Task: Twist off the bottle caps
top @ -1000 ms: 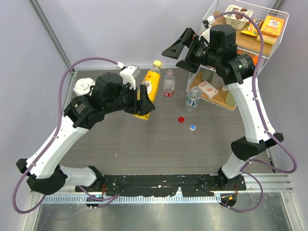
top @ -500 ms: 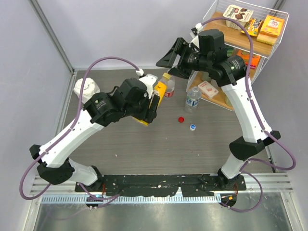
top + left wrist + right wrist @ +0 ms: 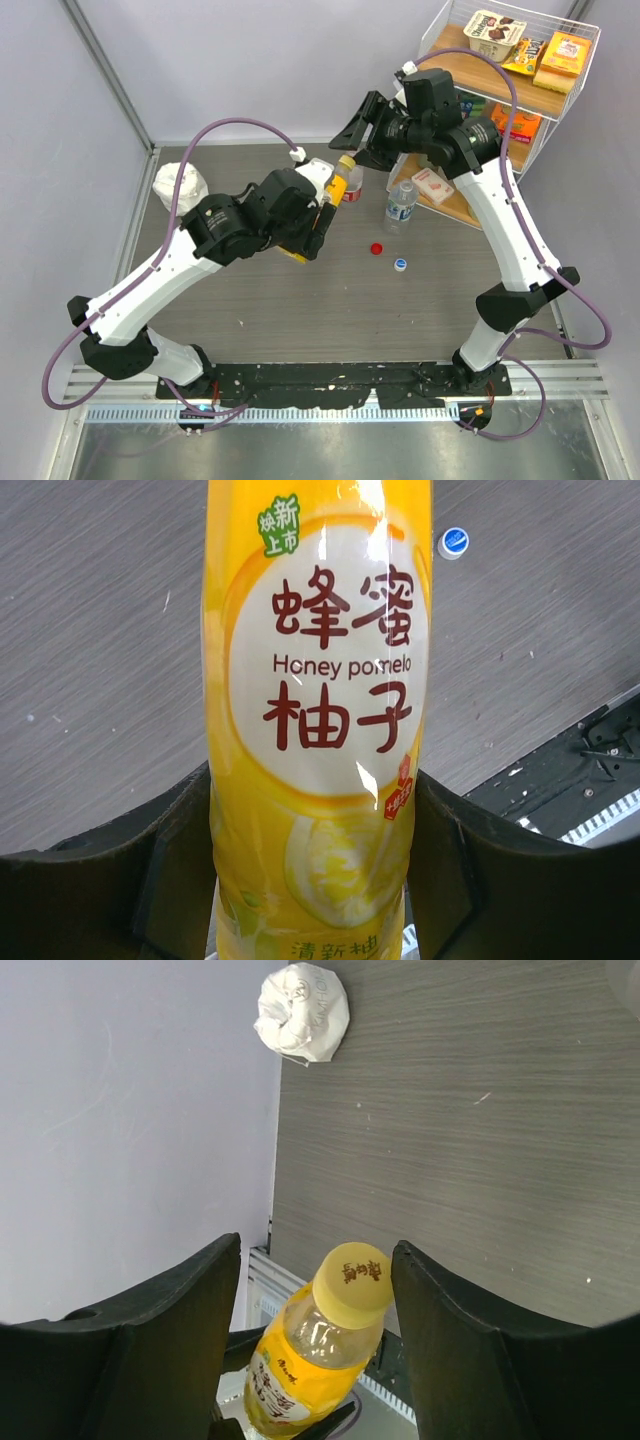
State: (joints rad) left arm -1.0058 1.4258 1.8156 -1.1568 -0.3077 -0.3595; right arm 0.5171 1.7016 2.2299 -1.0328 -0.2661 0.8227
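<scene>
Yellow cap (image 3: 352, 1285) on yellow bottle (image 3: 315, 710), not yet unscrewed. Bottle lifted, tilted, over far half of table (image 3: 250, 290). Left hand (image 3: 312, 820) clamped on its body. Right hand (image 3: 315, 1255) wide, one finger each side of cap, not touching.

Red cap (image 3: 377, 248) and blue-white cap (image 3: 400, 265) lie loose near table middle, so two of three look done, one left. Small clear bottle (image 3: 400, 205) and tall clear bottle (image 3: 352, 183) stand near far edge.

Right wrist view shows gap only left of cap; top view does not. Left wrist view shows grip on label, cap out of frame.

Robotics lab test cell: grey bench (image 3: 300, 300) enclosed by plain panels, aluminium mounting rail (image 3: 330, 410), wire snack rack (image 3: 520, 60).
</scene>
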